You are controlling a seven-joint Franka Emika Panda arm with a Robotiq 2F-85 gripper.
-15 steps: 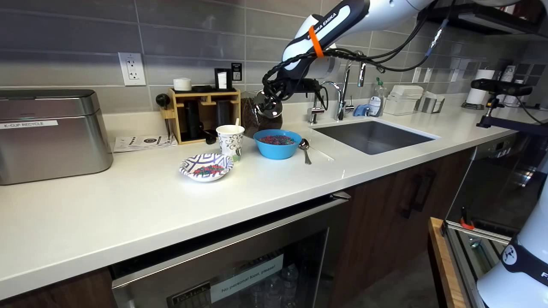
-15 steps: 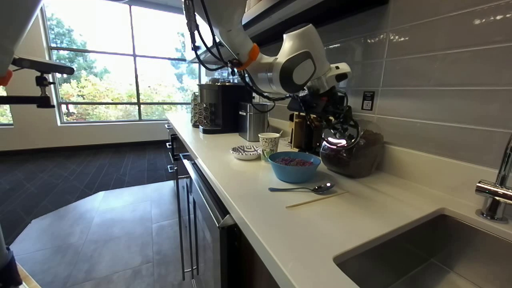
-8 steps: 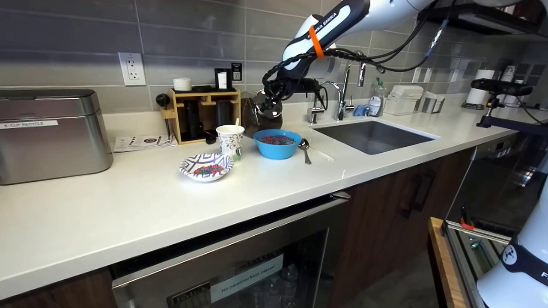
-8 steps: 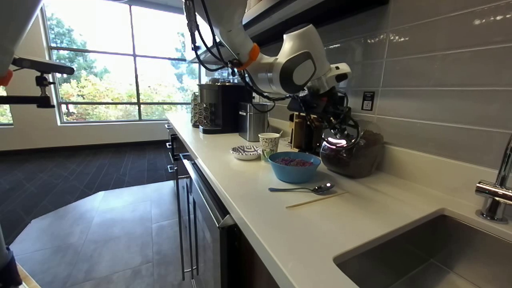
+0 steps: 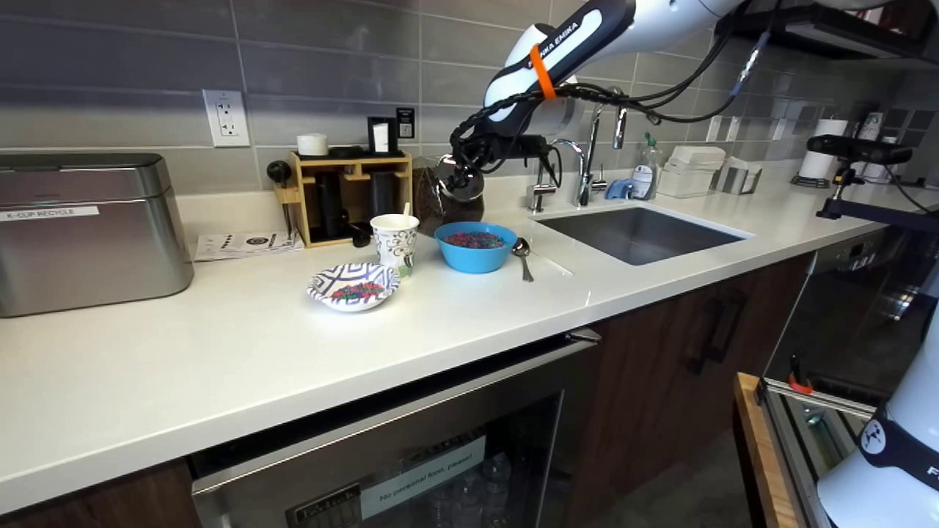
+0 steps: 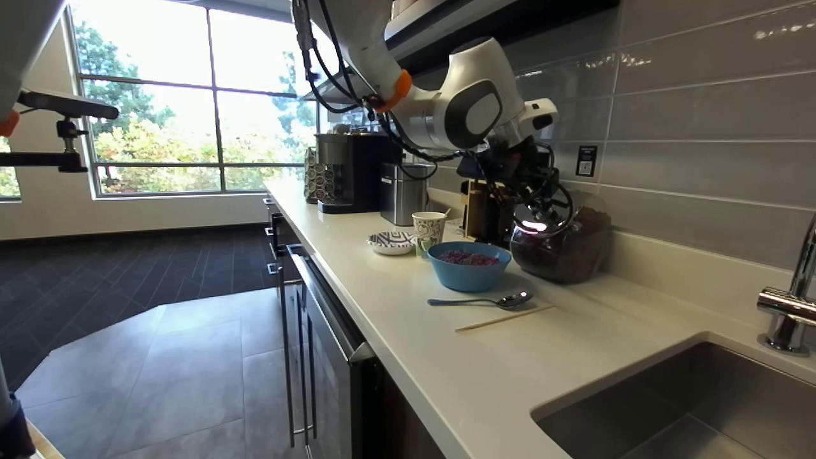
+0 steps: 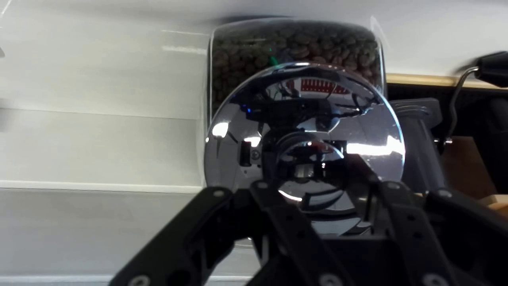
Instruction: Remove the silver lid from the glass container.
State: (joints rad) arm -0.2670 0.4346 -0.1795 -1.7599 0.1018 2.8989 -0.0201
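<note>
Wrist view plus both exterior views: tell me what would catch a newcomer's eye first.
Probably the shiny silver lid, full of reflections in the middle of the wrist view, partly hiding a glass container of dark beans. In both exterior views, the bright blue bowl of small colourful pieces stands out on the white counter, and an orange band shows on the white robot arm above.

White arm [image 6: 472, 71], orange band [image 5: 542, 72], black cables [image 5: 590, 92], screw-studded black gripper [image 7: 325, 190].

Kitchen — sink [image 5: 638, 236], tap [image 6: 789, 306], counter [image 5: 220, 367].
</note>
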